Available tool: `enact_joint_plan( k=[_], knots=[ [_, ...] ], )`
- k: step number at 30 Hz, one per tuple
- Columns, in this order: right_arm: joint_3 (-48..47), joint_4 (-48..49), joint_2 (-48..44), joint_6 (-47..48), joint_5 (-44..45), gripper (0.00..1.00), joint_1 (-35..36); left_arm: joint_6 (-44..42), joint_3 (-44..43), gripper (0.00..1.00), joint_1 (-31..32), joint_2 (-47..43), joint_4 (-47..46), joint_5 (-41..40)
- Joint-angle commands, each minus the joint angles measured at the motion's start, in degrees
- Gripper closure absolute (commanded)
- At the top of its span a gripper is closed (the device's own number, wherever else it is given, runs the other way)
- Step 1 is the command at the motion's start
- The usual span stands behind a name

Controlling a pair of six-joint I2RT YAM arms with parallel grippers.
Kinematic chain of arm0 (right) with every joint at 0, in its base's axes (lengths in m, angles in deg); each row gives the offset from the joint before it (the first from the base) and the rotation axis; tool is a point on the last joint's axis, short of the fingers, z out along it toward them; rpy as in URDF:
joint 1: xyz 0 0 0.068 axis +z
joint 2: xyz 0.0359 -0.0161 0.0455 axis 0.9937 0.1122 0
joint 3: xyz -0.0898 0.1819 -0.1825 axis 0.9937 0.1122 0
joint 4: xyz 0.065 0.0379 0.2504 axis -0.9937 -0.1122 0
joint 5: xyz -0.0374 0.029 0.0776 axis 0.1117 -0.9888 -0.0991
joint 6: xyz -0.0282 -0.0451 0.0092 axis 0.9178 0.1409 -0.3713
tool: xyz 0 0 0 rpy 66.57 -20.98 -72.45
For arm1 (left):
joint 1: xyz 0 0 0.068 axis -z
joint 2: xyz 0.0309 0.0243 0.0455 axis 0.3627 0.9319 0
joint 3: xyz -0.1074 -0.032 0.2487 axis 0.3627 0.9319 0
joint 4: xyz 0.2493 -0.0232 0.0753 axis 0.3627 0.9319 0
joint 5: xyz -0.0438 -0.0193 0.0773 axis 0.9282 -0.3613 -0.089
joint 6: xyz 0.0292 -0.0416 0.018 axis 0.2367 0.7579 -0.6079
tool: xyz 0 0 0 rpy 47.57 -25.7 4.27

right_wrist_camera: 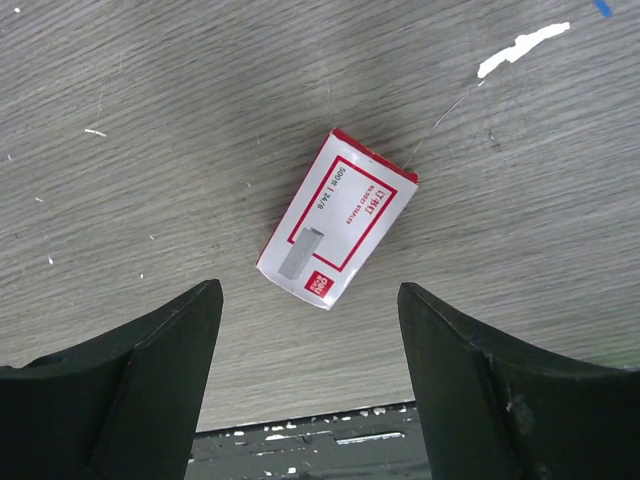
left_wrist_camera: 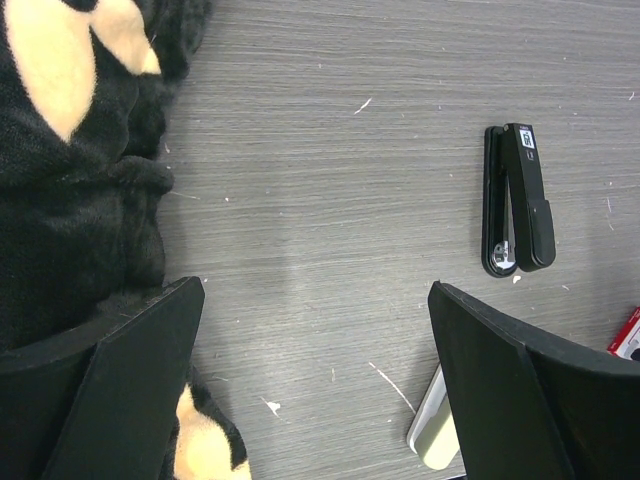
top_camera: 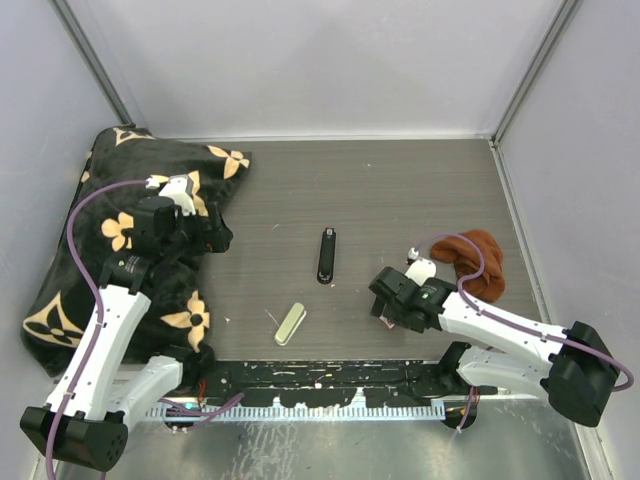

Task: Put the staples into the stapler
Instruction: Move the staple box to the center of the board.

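Note:
The black stapler (top_camera: 326,256) lies closed on the grey table, also in the left wrist view (left_wrist_camera: 518,212). A small red-and-white staple box (right_wrist_camera: 337,217) lies flat on the table just beyond my right gripper's (right_wrist_camera: 308,292) open, empty fingertips; in the top view only a bit of it (top_camera: 381,322) shows under the right gripper (top_camera: 386,305). A loose metal staple strip lies on top of the box. My left gripper (top_camera: 222,238) hangs open and empty at the pillow's edge, left of the stapler, as the left wrist view (left_wrist_camera: 315,290) shows.
A cream-green oblong (top_camera: 290,323) lies near the front, also by the left gripper's right finger (left_wrist_camera: 435,435). A black pillow with tan flowers (top_camera: 70,280) fills the left side. A brown cloth (top_camera: 475,258) lies at right. A black rail (top_camera: 330,380) runs along the near edge.

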Motion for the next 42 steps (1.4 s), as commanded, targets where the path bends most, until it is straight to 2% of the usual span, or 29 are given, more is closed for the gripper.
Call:
enact_joint_plan(
  k=[1, 7, 19, 31, 37, 42],
  knots=[
    [0.49, 4.14, 1.31, -1.73, 3.38, 0.24, 0.23, 0.03, -0.13, 0.02, 0.01, -1.03, -1.57, 0.27],
    [0.49, 6.06, 3.95, -1.15, 3.97, 0.28, 0.23, 0.01, -0.04, 0.02, 0.04, -0.98, -1.61, 0.27],
    [2.34, 5.93, 6.48, -2.71, 4.76, 0.28, 0.23, 0.09, 0.04, 0.02, 0.03, -1.41, -1.79, 0.53],
    [1.99, 7.45, 8.92, -0.3, 4.55, 0.39, 0.23, 0.07, 0.05, 0.02, 0.05, -1.53, -1.74, 0.53],
    [0.97, 9.66, 9.31, 6.5, 3.13, 0.53, 0.18, 0.07, 0.05, 0.02, 0.05, -1.73, -1.69, 0.54],
    [-1.49, 10.63, 11.34, 10.99, 1.83, 0.57, 0.97, 0.07, 0.13, 0.02, 0.05, -1.68, -1.83, 0.43]
  ],
)
